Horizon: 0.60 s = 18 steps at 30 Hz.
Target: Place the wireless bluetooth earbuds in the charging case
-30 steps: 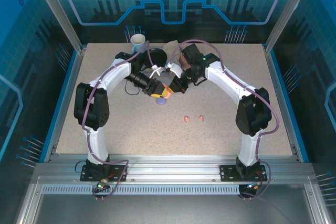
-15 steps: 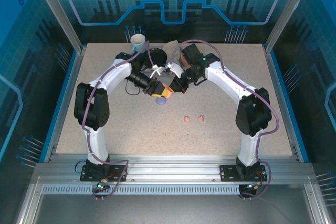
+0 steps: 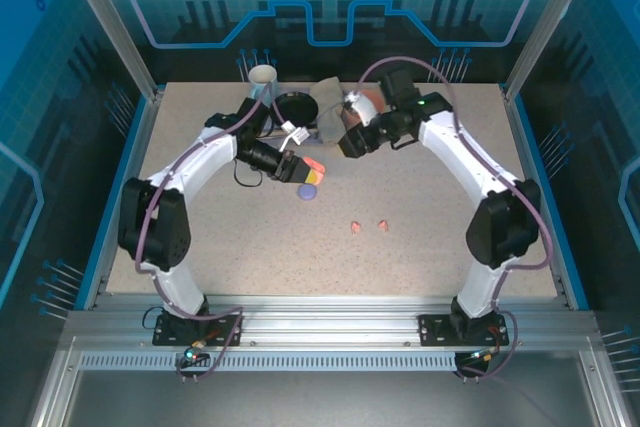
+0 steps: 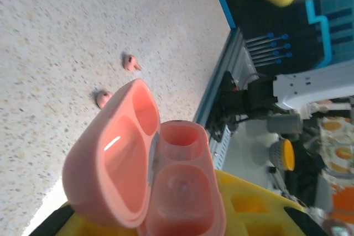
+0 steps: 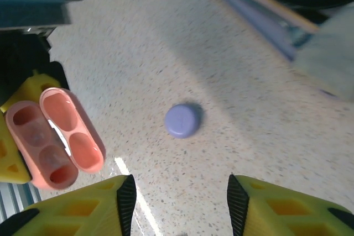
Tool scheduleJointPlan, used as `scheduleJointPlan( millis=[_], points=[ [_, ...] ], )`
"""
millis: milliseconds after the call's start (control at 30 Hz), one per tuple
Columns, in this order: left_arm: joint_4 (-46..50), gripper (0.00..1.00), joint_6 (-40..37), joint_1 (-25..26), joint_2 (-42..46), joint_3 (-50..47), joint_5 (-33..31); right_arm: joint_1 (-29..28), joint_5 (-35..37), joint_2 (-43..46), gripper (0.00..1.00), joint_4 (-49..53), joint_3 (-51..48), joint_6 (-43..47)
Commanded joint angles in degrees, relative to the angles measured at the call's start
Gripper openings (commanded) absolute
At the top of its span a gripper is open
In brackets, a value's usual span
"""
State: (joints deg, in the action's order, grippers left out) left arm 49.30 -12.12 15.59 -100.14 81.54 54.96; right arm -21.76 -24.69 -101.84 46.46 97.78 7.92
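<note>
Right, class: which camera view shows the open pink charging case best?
Right wrist: the whole pink charging case shows, lid and both sockets facing the camera. Left wrist: closer but cropped below. Top external: a pink sliver in the left hand.

An open salmon-pink charging case (image 4: 145, 181) sits clamped against the yellow gripper fingers (image 4: 249, 214) at the bottom edge, lid swung left, while two pink earbuds (image 4: 131, 62) lie apart on the speckled table (image 4: 61, 20) behind.

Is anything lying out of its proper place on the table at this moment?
Yes: two small salmon-pink plastic earbuds lie loose on the speckled table, while the open salmon-pink plastic charging case has empty sockets.
</note>
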Motion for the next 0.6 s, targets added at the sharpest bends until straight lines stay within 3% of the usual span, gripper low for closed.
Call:
scheduleJointPlan(
  millis=[0,233,367,433,567],
  points=[
    [-13.39,0.00,6.75,1.03,5.66,-4.75,-5.50,2.07,3.62,5.10,0.51,0.12,-1.54,-7.69],
    [-41.16,0.00,10.05,6.30,18.76,-21.63,-21.49,4.15,9.87,12.98,0.51,-3.81,-10.79,-23.74],
    [-67.15,0.00,6.74,10.90,24.74,-36.58,-32.33,3.03,13.65,17.85,0.51,-6.94,-18.81,-32.49],
    [-78.11,0.00,5.89,12.70,25.60,-42.25,-38.31,2.07,16.64,19.52,0.51,-7.41,-21.98,-35.21],
    [-89.69,0.00,7.35,15.38,25.06,-47.16,-44.87,0.79,22.62,21.24,0.51,-6.93,-27.09,-39.98]
  ],
)
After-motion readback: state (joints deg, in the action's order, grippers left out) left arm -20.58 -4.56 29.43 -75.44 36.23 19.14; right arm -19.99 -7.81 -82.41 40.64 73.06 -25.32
